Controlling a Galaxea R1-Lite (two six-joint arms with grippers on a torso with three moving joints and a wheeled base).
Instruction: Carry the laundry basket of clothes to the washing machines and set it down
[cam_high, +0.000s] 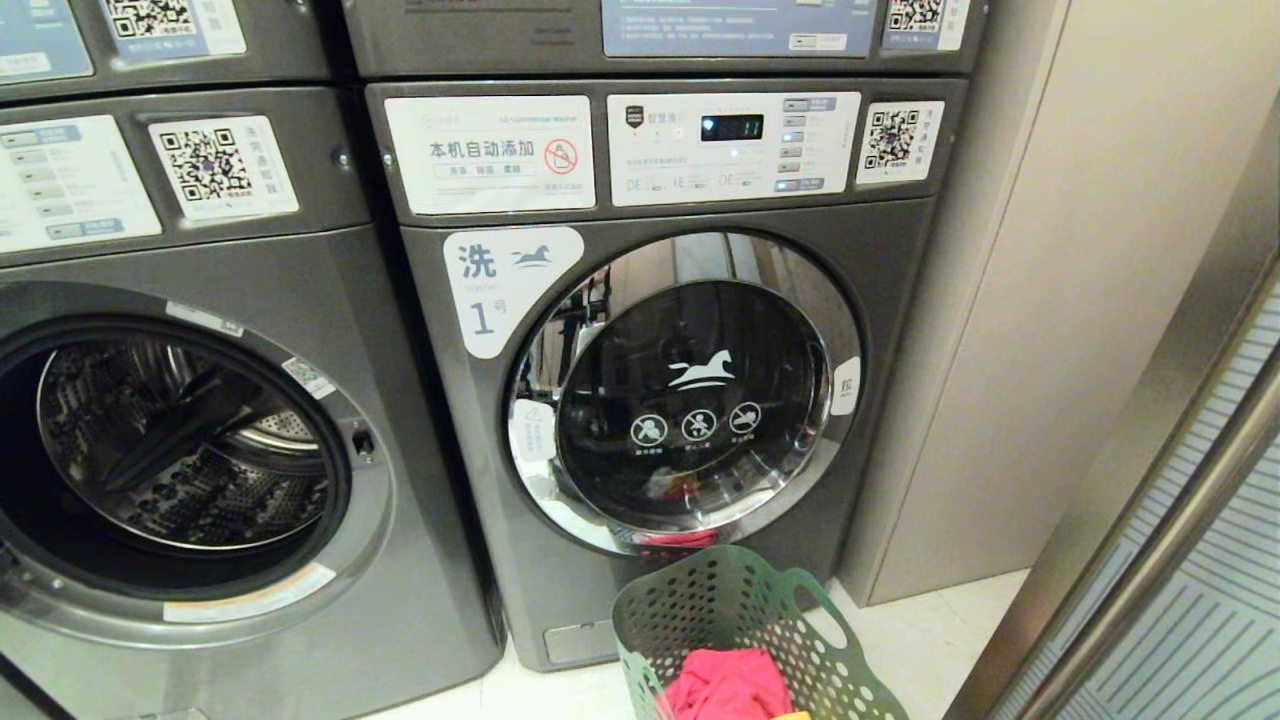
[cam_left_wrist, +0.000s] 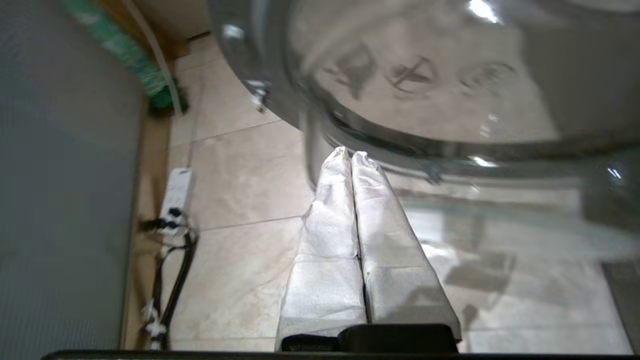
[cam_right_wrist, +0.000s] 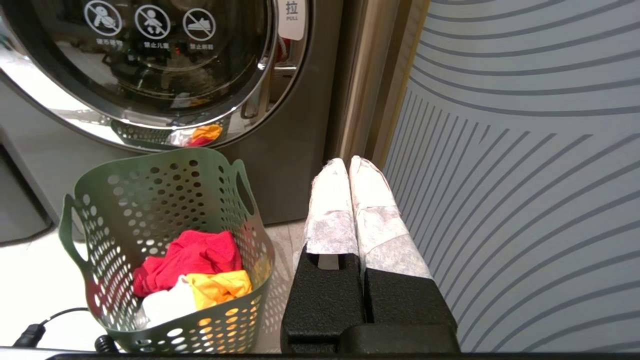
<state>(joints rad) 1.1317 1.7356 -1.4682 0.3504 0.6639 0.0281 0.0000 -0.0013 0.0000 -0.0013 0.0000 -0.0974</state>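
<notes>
The dark green laundry basket (cam_high: 700, 610) stands on the floor just before the right washing machine (cam_high: 690, 400), whose round door is closed. The left washing machine (cam_high: 180, 450) shows an open drum. In the basket lie the clothes: a pink-red garment (cam_right_wrist: 192, 255), a yellow-orange one (cam_right_wrist: 220, 287) and a white one (cam_right_wrist: 162, 305). My right gripper (cam_right_wrist: 348, 162) is shut and empty, beside the basket (cam_right_wrist: 150, 200) and apart from it. My left gripper (cam_left_wrist: 350, 156) is shut and empty, low over the floor beneath a chrome-ringed glass door (cam_left_wrist: 425, 75). Neither arm shows in the head view.
A striped grey panel (cam_right_wrist: 525, 175) runs close along the right gripper's outer side. A beige cabinet wall (cam_high: 1080, 300) stands right of the washers. A power strip with cables (cam_left_wrist: 175, 195) lies by the wall near the left gripper. A black cable (cam_right_wrist: 35, 332) lies beside the basket.
</notes>
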